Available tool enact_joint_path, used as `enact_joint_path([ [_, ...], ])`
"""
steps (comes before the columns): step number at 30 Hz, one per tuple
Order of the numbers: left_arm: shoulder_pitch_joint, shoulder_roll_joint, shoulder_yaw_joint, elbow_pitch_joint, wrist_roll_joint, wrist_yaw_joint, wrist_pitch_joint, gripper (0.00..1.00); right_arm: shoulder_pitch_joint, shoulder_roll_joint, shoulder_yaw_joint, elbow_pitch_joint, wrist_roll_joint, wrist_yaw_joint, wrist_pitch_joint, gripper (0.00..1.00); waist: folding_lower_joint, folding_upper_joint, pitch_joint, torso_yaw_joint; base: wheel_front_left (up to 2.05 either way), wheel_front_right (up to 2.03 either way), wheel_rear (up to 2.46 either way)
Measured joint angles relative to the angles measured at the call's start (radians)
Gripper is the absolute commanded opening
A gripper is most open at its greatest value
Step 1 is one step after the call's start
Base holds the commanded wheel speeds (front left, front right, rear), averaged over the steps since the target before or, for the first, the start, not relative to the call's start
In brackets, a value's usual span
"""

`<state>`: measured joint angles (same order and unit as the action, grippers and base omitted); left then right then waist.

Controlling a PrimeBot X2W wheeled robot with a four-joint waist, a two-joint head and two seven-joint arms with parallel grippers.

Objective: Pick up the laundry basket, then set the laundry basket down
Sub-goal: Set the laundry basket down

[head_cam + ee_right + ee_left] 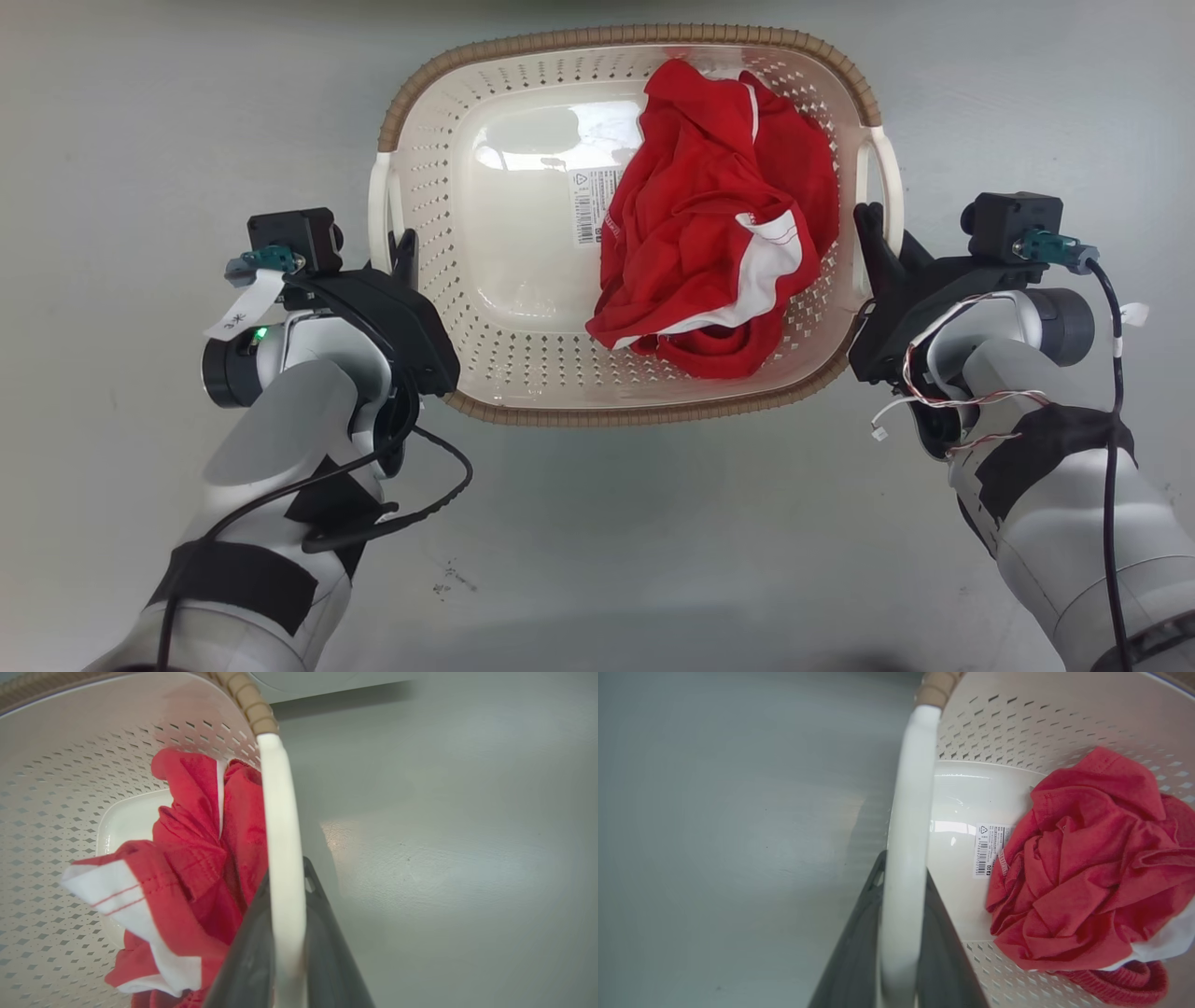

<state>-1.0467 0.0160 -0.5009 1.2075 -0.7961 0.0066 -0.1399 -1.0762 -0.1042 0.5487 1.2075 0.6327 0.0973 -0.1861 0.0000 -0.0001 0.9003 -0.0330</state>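
1. Floor (597, 541): plain grey and smooth, with a few small dark specks near the lower middle of the head view.

2. Laundry basket (523, 369): cream-white perforated plastic, rounded-rectangular, with a brown woven-look rim. It lies centred ahead of the robot between the two arms, open side up. Whether its base rests on the floor or hangs clear of it cannot be told.

3. Red garment (719, 233): crumpled cloth with white trim, heaped in the basket's right half against the right wall. It covers part of the inner bottom.

4. Left gripper (402, 263): sits at the basket's left side. In the left wrist view its two dark fingers (859, 933) are pressed against either side of the left handle (910, 788), pinching that white loop between them.

5. Right gripper (873, 233): sits at the basket's right side. In the right wrist view its fingers (327, 933) are likewise clamped on the right handle (278, 812), one outside the loop and one inside, next to the garment.

6. Barcode sticker (591, 205): white, on the inner bottom, with its right edge touching the garment.
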Motion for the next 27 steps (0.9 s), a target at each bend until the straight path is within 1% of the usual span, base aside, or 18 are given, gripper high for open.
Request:
enact_joint_path([
  [1,0.0,0.0,0.0,0.003,0.0,-0.007,0.0,0.0,0.0,0.001,0.0,0.002,0.0,0.001,0.0,0.0,0.0,0.0,-0.001,0.0,0.0,0.0,0.0],
  [2,0.0,0.0,0.0,0.005,0.0,-0.007,0.0,0.0,0.0,0.002,0.003,0.004,0.0,0.002,0.0,0.21,0.0,0.0,-0.002,0.0,0.0,0.0,0.0],
  [3,0.0,0.0,0.001,0.007,0.0,-0.009,0.0,0.0,0.0,0.002,0.005,0.004,-0.002,0.006,0.0,0.99,0.0,0.0,-0.003,0.0,0.0,0.0,0.0],
  [4,0.0,0.0,0.001,0.01,-0.001,-0.018,0.0,0.0,0.0,0.003,0.004,0.006,-0.001,0.008,0.0,1.0,0.0,0.0001,-0.005,0.001,0.0,0.0,0.0],
  [5,0.0,0.001,0.002,0.013,-0.003,-0.026,0.0,0.37,0.0,0.003,0.007,0.007,-0.002,0.008,0.0,1.0,0.0,0.0001,-0.006,0.001,0.0,0.0,0.0],
  [6,0.0,0.003,0.002,0.014,-0.003,-0.026,0.0,0.93,0.0,0.001,0.011,0.009,-0.005,0.008,-0.002,1.0,0.0,0.0001,-0.009,0.002,0.0,0.0,0.0],
  [7,0.0,0.008,0.004,0.016,-0.004,-0.034,0.0,1.0,0.0,-0.002,0.012,0.01,-0.008,0.008,-0.006,1.0,0.0001,0.0001,-0.012,0.003,0.0,0.0,0.0],
  [10,0.0,0.022,0.006,0.019,-0.012,-0.051,-0.004,1.0,0.0,-0.009,0.017,0.016,-0.01,0.008,-0.011,1.0,0.0,0.0,-0.023,0.006,0.0,0.0,0.0],
  [13,0.0,0.022,0.006,0.019,-0.016,-0.069,-0.004,1.0,0.0,-0.009,0.018,0.013,-0.008,0.01,-0.019,1.0,0.0,0.0,-0.038,0.009,0.0,0.0,0.0],
  [16,0.001,0.021,0.001,0.021,-0.017,-0.075,-0.013,1.0,0.001,-0.005,0.018,0.008,-0.007,0.017,-0.031,1.0,0.0,0.0,-0.058,0.01,0.0,0.0,0.0],
  [20,0.011,0.021,-0.012,0.022,-0.008,-0.078,-0.05,1.0,0.009,-0.005,0.011,0.0,0.0,0.017,-0.046,1.0,0.0,0.0,-0.091,0.009,0.0,0.0,0.0],
  [27,0.055,0.027,-0.041,0.02,0.034,-0.078,-0.1,1.0,0.102,-0.016,-0.009,-0.023,0.007,0.019,-0.063,1.0,0.0,0.0,-0.174,0.008,0.0,0.0,0.0],
])
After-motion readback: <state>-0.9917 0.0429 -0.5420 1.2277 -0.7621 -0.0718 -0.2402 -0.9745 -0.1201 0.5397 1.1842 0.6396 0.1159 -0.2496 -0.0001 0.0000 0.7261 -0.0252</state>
